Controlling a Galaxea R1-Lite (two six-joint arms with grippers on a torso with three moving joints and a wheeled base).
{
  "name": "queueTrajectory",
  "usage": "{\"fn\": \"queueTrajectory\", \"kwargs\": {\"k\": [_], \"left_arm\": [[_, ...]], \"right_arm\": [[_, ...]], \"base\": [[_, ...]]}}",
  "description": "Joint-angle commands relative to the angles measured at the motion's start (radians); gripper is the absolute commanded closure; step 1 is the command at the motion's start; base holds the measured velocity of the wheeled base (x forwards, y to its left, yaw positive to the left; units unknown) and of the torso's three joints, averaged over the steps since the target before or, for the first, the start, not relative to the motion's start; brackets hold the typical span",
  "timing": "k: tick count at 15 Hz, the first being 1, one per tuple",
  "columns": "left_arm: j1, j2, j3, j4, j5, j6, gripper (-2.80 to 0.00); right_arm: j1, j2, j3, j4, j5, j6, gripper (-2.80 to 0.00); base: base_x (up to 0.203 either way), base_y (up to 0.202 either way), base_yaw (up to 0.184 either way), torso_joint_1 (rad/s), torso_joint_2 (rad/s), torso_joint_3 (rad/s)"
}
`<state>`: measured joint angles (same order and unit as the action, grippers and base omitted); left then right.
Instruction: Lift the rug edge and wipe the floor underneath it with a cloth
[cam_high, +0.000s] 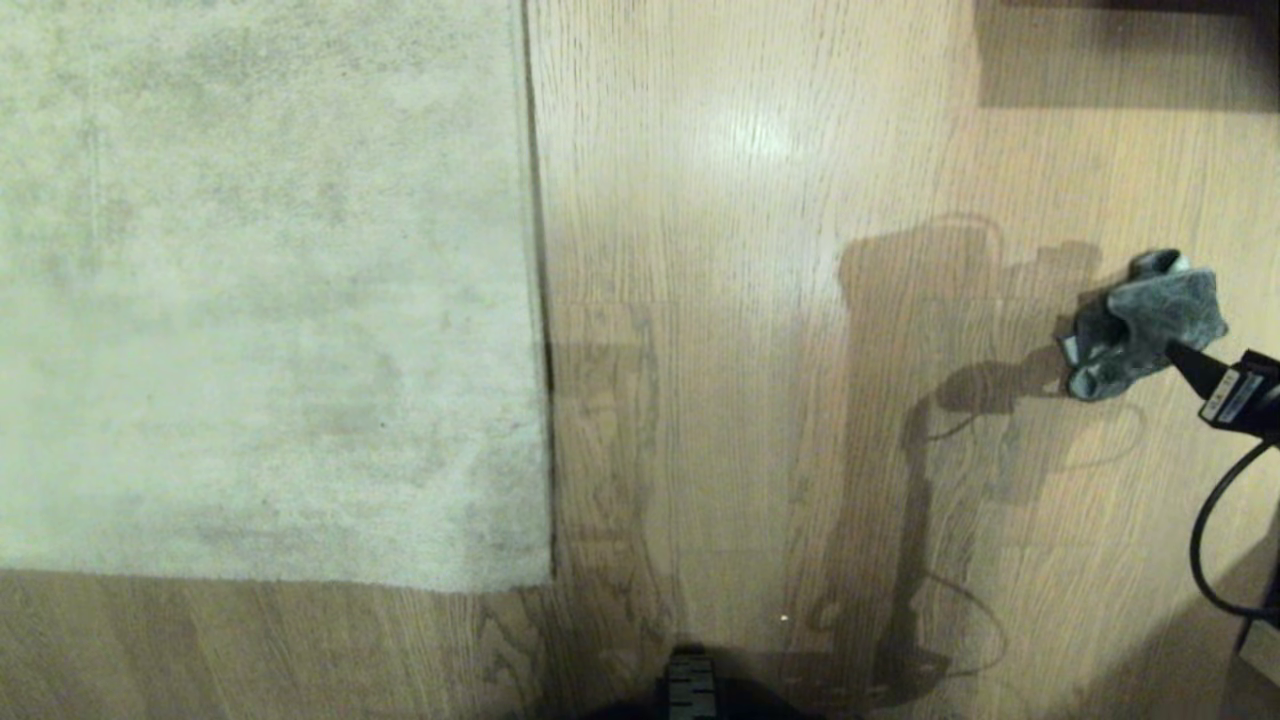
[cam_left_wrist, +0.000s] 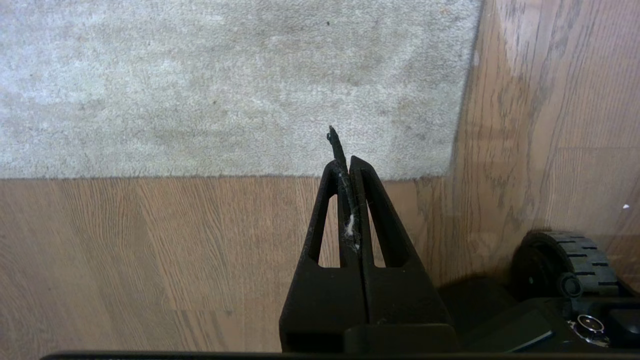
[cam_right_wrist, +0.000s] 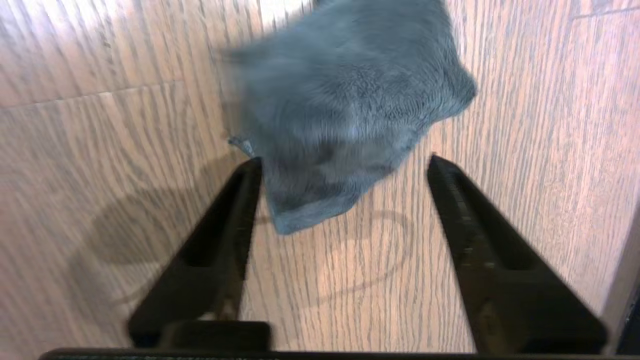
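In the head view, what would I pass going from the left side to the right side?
Pale grey-beige mottled rug → its straight rug edge → light brown wood-grain plank floor → crumpled grey-blue cloth → the right gripper, black, jaws open, at the picture's right edge.

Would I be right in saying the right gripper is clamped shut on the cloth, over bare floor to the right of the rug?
Not quite: the right gripper is open, not clamped. The right wrist view shows its fingers spread wide, with the cloth loose between and beyond the tips. The rest holds: it is over bare floor, to the right of the rug.
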<state>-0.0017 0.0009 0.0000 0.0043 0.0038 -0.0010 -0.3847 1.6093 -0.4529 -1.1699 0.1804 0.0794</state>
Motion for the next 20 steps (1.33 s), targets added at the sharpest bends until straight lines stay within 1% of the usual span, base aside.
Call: {"fn": "queueTrajectory", "kwargs": {"k": [1,3,7,9,11,13,16,17,19,20], "left_arm": [[0.0,0.001,0.0,0.0,0.001,-0.001,0.0],[0.0,0.001,0.0,0.0,0.001,-0.001,0.0],[0.0,0.001,0.0,0.0,0.001,-0.001,0.0],[0.0,0.001,0.0,0.0,0.001,-0.001,0.0],[0.0,0.001,0.0,0.0,0.001,-0.001,0.0],[0.0,0.001,0.0,0.0,0.001,-0.001,0.0],[0.0,0.001,0.0,0.0,0.001,-0.001,0.0],[0.0,0.001,0.0,0.0,0.001,-0.001,0.0],[0.0,0.001,0.0,0.0,-0.001,-0.001,0.0],[0.0,0.001,0.0,0.0,0.001,-0.001,0.0]], "right_arm": [[0.0,-0.046,0.019,-0.007,0.004,0.001,-2.8],[0.0,-0.1,0.052,-0.004,0.021,0.003,-2.8],[0.0,-0.293,0.187,0.014,0.129,0.004,-2.8],[0.0,-0.411,0.262,0.05,0.169,0.003,-2.8],[0.0,-0.549,0.316,0.137,0.19,0.003,-2.8],[0.0,-0.692,0.331,0.275,0.198,0.003,-2.8],[0.001,-0.927,0.336,0.523,0.201,0.003,-2.8],[0.001,-1.0,0.336,0.6,0.201,0.003,0.0],[0.008,-1.104,0.327,0.732,0.191,-0.003,0.0],[0.042,-1.114,0.321,0.749,0.17,-0.008,0.0]], "base": [[0.0,0.0,0.0,0.0,0.0,0.0],[0.0,0.0,0.0,0.0,0.0,0.0],[0.0,0.0,0.0,0.0,0.0,0.0],[0.0,0.0,0.0,0.0,0.0,0.0],[0.0,0.0,0.0,0.0,0.0,0.0],[0.0,0.0,0.0,0.0,0.0,0.0],[0.0,0.0,0.0,0.0,0.0,0.0],[0.0,0.0,0.0,0.0,0.0,0.0],[0.0,0.0,0.0,0.0,0.0,0.0],[0.0,0.0,0.0,0.0,0.0,0.0]]}}
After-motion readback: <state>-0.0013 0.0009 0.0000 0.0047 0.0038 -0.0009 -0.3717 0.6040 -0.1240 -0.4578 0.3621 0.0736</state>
